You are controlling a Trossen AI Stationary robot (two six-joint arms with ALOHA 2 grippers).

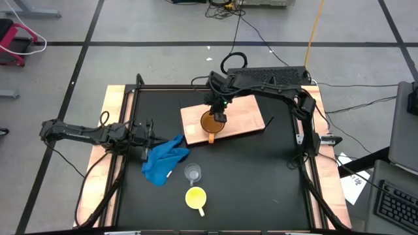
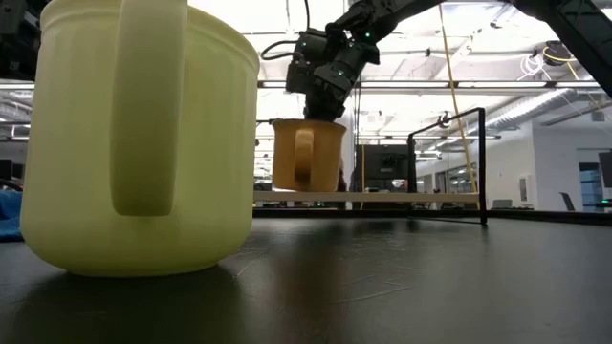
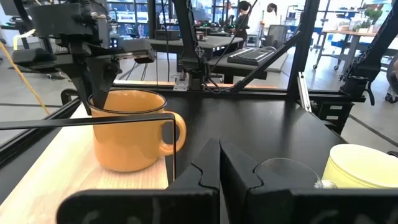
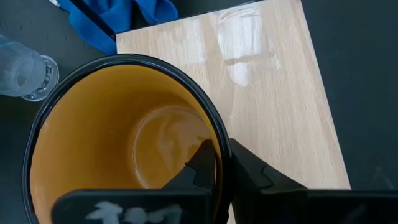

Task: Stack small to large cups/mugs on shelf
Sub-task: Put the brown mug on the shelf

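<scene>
The right end effector (image 1: 217, 115) is clenched on the rim of the orange mug (image 1: 211, 122), one finger inside the wall and one outside, as the right wrist view shows plainly. The mug stands upright on the shelf (image 1: 245, 114), near the board's 7 o'clock corner, its handle pointing toward 6 o'clock in the high view.

The left end effector (image 1: 151, 135) rests at the table's (image 1: 261, 183) 9 o'clock side, fingers pressed together on nothing, just beside the blue cloth (image 1: 163, 161).

The yellow mug (image 1: 196, 197) sits at the table's 6 o'clock edge, with the clear cup (image 1: 192, 173) just beyond it toward 12 o'clock; both are off the shelf.

The orange mug looks stiff, glossy and fairly heavy, so a rim pinch could slip; the grip opposite the handle seems sound. The clear cup is probably light and thin, easily crushed or tipped, and best taken gently at the rim.

The low view shows the orange mug's base flat on the board, which the overhead picture cannot confirm. Only the high view shows the spacing of all three vessels.
</scene>
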